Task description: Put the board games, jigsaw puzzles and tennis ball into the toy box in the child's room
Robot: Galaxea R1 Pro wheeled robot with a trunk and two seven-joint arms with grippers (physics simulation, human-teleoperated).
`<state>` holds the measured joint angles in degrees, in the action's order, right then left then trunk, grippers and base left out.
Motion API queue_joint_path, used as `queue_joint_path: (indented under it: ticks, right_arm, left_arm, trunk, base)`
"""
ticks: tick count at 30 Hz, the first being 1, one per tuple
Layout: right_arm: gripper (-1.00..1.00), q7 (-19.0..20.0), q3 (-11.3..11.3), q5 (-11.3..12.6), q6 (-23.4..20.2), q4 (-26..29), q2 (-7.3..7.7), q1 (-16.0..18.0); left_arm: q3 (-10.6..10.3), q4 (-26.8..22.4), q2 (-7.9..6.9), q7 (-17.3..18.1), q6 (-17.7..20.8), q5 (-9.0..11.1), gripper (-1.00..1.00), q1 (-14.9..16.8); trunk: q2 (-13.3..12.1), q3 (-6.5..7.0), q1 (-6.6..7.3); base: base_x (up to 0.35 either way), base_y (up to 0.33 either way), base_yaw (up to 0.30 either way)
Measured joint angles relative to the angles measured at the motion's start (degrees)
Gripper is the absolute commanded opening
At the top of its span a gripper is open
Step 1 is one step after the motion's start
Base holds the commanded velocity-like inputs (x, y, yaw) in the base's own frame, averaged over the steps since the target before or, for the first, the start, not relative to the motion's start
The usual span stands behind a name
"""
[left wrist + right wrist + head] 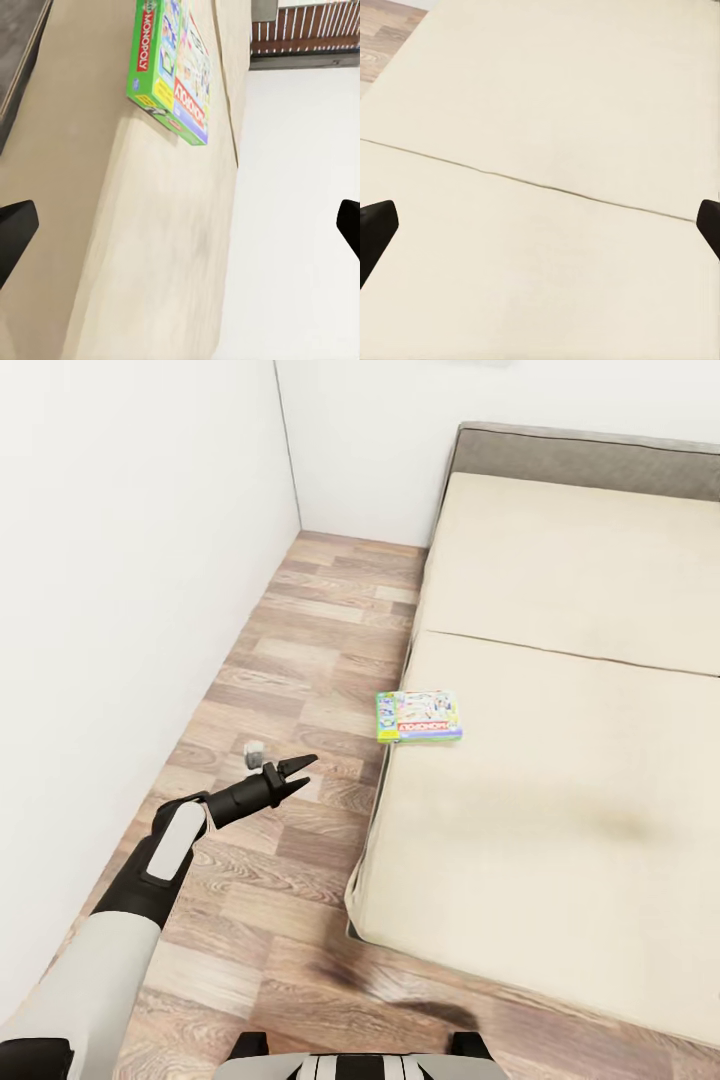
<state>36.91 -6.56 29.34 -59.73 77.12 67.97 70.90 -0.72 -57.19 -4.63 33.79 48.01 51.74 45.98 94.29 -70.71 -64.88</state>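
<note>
A green-edged Monopoly box (420, 717) lies flat at the beige bed's (560, 780) left edge. The empty left gripper (296, 772) hovers released over the floor (300, 660); the right gripper's (540, 225) 2 fingertips apparently spread over the cover.

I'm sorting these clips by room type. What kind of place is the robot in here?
Most likely a bedroom, perhaps a child's. A big low bed with a plain beige cover and grey headboard stands on a wood-plank floor between white walls, and a Monopoly box lies at the bed's edge.
</note>
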Motion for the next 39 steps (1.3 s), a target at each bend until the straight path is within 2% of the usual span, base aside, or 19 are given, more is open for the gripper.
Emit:
queue_joint_path:
  ticks: [1, 4, 5, 7, 12, 26, 34, 39]
  right_arm:
    - [1.0, 0.0, 0.0, -0.02, 0.0, 0.0, 0.0, 0.0]
    - [1.0, 0.0, 0.07, 0.02, 0.0, 0.45, -0.06, -0.01]
    - [1.0, 0.0, 0.07, 0.0, 0.0, 0.46, -0.06, -0.01]
    - [1.0, 0.0, 0.09, 0.07, 0.0, 1.08, -0.08, 0.02]
    - [1.0, 0.01, 0.11, 0.16, 0.0, 1.9, -0.1, 0.05]
    - [1.0, 0.02, -0.19, 0.71, 0.0, 2.69, 0.09, 0.18]
    - [1.0, -0.02, -1.37, 2.95, 0.0, 2.97, 0.45, 0.42]
    - [1.0, -0.04, -1.71, 3.97, 0.0, 3.12, 0.59, 1.77]
  left_arm:
    - [0.01, 0.0, -0.01, 0.0, 0.01, 0.0, 1.0, 0.0]
    - [0.68, -1.03, -1.64, 0.3, 1.15, 0.7, 1.0, -0.02]
    - [0.68, -1.04, -1.65, 0.31, 1.16, 0.68, 1.0, -0.03]
    - [1.04, -1.97, -2.66, 0.68, 2.0, 1.17, 1.0, -0.09]
    - [1.62, -2.91, -3.63, 1.24, 2.81, 1.7, 1.0, -0.23]
    - [2.38, -3.8, -4.53, 1.89, 3.58, 2.13, 1.0, -0.51]
    - [2.47, -3.9, -5.26, 1.93, 3.74, 2.18, 1.0, -0.14]
    - [2.47, -3.55, -5.72, 1.82, 3.79, 2.11, 1.0, 1.37]
  trunk:
    - [0.0, 0.0, 0.0]
    - [1.19, -0.53, -0.65]
    - [1.59, -0.71, -0.87]
    - [2.39, -1.07, -1.31]
    - [4.4, -1.97, -2.41]
    - [10.01, -4.48, -5.49]
    - [13.22, -5.92, -7.24]
    - [15.23, -6.82, -8.34]
  base:
    - [0.0, 0.0, -0.042]
    - [0.0, 0.0, -0.029]
    - [0.0, 0.0, -0.021]
    - [0.0, 0.0, -0.017]
    - [0.0, 0.0, -0.011]
    - [0.0, 0.0, -0.003]
    - [0.0, 0.0, 0.0]
    - [0.0, 0.0, 0.0]
